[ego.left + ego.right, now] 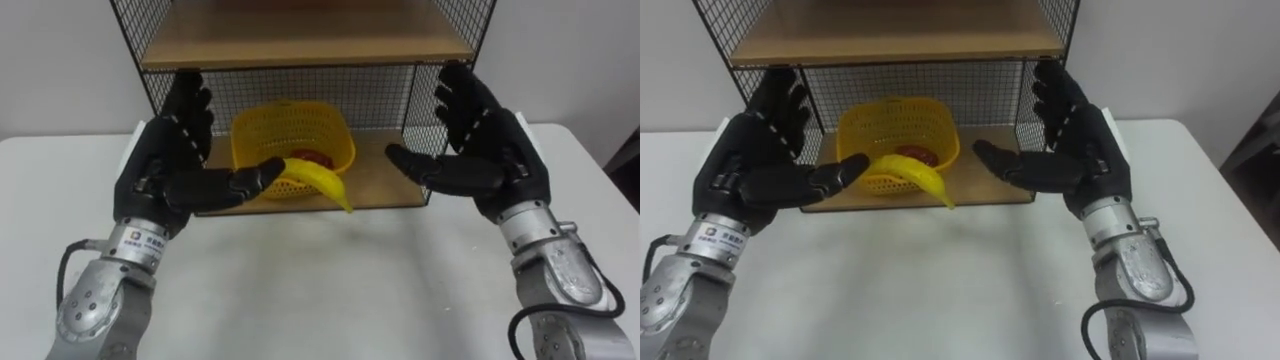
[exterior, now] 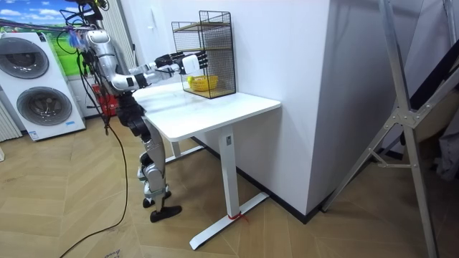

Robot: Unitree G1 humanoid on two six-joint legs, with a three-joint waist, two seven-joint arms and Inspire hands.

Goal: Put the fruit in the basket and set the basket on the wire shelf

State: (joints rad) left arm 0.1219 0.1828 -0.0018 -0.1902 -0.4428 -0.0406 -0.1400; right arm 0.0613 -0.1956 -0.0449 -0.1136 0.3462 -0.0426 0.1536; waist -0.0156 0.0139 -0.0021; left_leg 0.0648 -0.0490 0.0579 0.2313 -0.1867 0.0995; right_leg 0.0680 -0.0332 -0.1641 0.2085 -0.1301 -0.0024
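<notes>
Just beyond the robot's left hand and right hand, both spread wide and empty, the basket already sat on the wire shelf, banana drooping over its rim, so it looked basically done.

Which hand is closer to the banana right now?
Left. The left hand is just left of the banana, thumb tip reaching its end; the right hand is open off to its right, with a clear gap.

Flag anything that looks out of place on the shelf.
The banana is not fully in the yellow basket: it hangs over the front rim, its tip reaching the front edge of the wire shelf lower board. The basket stands upright.
</notes>
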